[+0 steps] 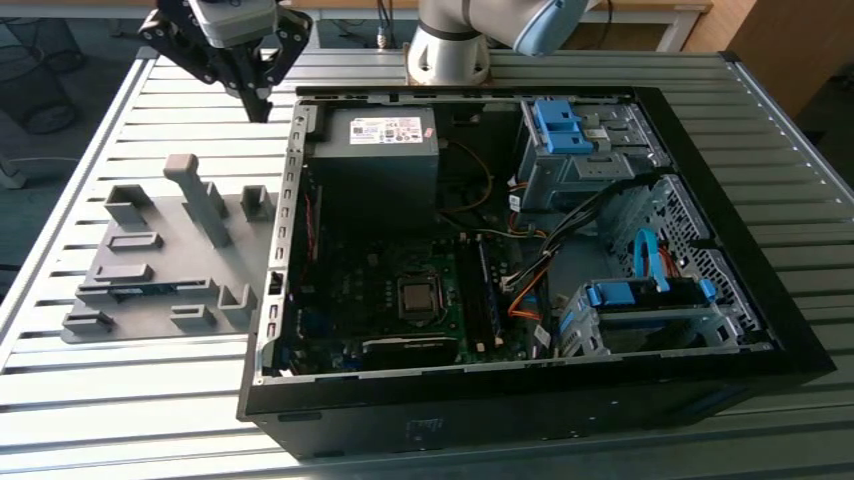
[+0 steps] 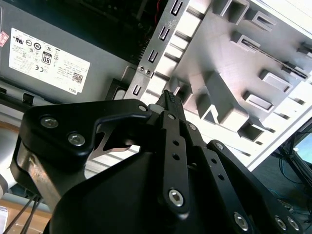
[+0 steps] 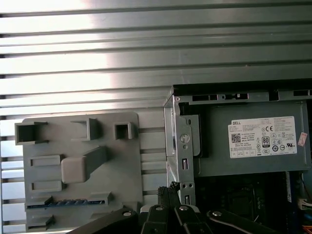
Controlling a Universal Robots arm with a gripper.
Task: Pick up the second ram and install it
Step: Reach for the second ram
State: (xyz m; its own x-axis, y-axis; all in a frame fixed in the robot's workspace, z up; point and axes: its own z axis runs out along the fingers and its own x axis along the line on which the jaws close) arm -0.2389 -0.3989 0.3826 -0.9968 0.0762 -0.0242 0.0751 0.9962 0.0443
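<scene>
At the exterior view's left, the grey tray [image 1: 171, 228] lies on the table [image 1: 134, 420] close to that side's edge. The ram [image 1: 140, 290] sits in a slot near the tray's end closest to that camera. In the first wrist view it reads as a thin blue-green strip, untouched in the same slot. A tall post [image 1: 200, 200] stands mid-tray, between the ram and the far end. Moving right, the gripper [image 1: 256, 100] hangs above the table's far edge, past the tray's far end and just off the corner of the case [image 1: 274, 300], well apart from the ram. Its fingers are pressed together with nothing between them; the second wrist view shows the tips meeting in a single point. The reach is the step in hand, and it looks barely begun. You need to spread the fingers before you descend, not over the slot. Bring the wrist along the tray on the side away from the post so the linkage clears it. Turn until the pads face the strip's two flat sides, and centre yourself along its length so it lifts level. Come straight down, close on the board's upper edge rather than the chips, and draw it out along the slot without twisting. Further right, inside the case, the power supply [image 1: 378, 150] fills the far corner.
</scene>
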